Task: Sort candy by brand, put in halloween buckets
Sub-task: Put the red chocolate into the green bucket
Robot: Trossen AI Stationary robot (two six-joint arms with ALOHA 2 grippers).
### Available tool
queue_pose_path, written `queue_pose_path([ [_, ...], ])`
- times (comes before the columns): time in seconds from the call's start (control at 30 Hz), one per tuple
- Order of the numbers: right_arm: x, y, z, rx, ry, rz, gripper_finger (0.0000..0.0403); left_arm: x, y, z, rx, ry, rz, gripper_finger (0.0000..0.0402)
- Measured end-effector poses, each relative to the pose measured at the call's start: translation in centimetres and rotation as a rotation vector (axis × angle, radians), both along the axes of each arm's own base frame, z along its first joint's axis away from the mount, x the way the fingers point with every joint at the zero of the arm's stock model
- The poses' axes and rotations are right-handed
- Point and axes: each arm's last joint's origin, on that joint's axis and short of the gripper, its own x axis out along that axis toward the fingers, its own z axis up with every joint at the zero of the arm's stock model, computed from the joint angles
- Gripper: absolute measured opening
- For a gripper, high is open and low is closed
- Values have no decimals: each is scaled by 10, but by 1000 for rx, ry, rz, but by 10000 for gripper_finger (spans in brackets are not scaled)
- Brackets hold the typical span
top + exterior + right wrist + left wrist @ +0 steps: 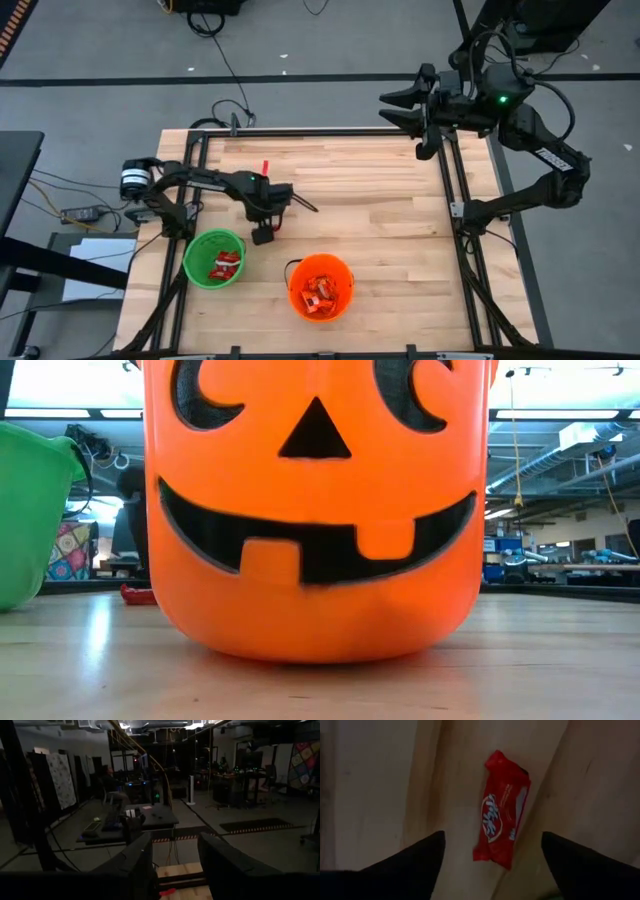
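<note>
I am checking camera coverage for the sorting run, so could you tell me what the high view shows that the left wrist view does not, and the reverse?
Only the high view shows the green bucket and orange bucket, each with candy inside, the left gripper over the table beside the green bucket, and the right gripper parked past the far edge. Only the left wrist view shows the white logo on the red candy and that it lies flat between the open fingers, untouched. Both show the wooden tabletop; the high view's small red spot near the far edge may be that candy, but I cannot tell.
</note>
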Motion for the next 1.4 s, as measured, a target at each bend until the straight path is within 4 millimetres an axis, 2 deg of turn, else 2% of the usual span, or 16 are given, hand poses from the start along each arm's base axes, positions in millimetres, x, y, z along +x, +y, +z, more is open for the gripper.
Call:
queue_pose_path([
  [0.1,-1,0,0,-1,-2,1,170,4,1,-6,1,5,-2,360],
  [0.2,-1,0,0,-3,-2,2,170,8,1,-17,-17,17,-17,367],
  [0.4,-1,0,0,2,-4,5,170,12,1,-29,-22,62,-22,334],
  [0.53,-1,0,1,6,-5,5,170,12,2,-24,-15,52,-28,283],
  [0.7,-1,0,2,-5,-21,5,170,13,2,-19,-28,47,-33,190],
  [0.87,-1,0,4,-17,-42,10,170,11,-2,-19,-117,66,-30,99],
  [1.0,-1,1,4,-18,-43,24,170,8,-4,-17,-183,93,-23,53],
  [1.2,-1,1,4,-17,-42,25,170,9,-3,3,-198,166,-74,47],
  [1.4,-1,1,2,-12,-22,25,170,23,-2,48,-213,157,-143,50],
])
